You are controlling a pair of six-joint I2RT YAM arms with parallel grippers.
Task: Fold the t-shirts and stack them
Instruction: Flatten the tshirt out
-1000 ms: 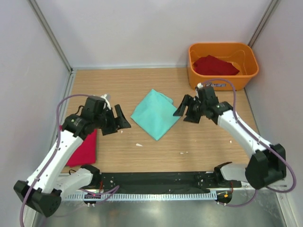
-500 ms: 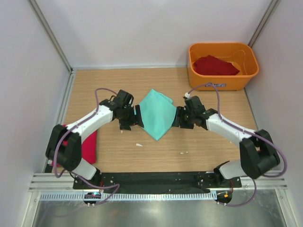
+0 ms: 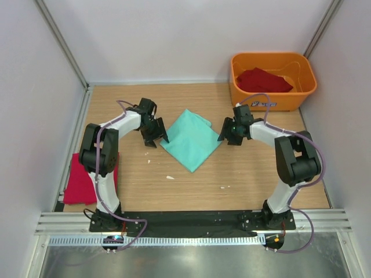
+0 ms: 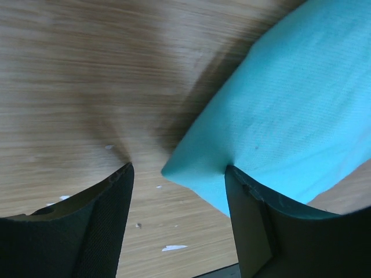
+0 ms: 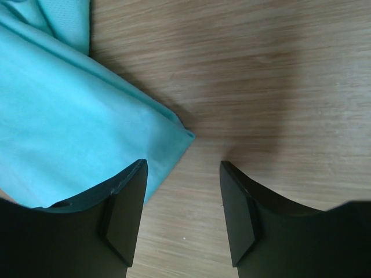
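- Left gripper (image 3: 155, 138) is low at the left corner of the mint-green folded cloth t-shirt (image 3: 191, 139), jaws spread. In the left wrist view that corner (image 4: 174, 169) sits in the gap, with one finger (image 4: 261, 231) over the cloth edge and the other on bare wood.
- Right gripper (image 3: 227, 136) is at the opposite, right corner, jaws also spread. The right wrist view shows the pointed corner (image 5: 186, 134) just ahead of the gap and one finger (image 5: 124, 214) overlapping the cloth.
- Neither claw pinches anything.
- The mint-green shirt lies flat as a diamond mid-table, a rounded flap sticking out past its far right edge.
- Bare light wooden tabletop (image 3: 261, 168) runs all round it, widest on the right side.
- A deep red folded t-shirt (image 3: 81, 179) lies at the table's left edge, well apart from the green one.
- Another deep red t-shirt (image 3: 264, 80) is bundled inside the orange plastic tub (image 3: 290, 99) at the far right corner.
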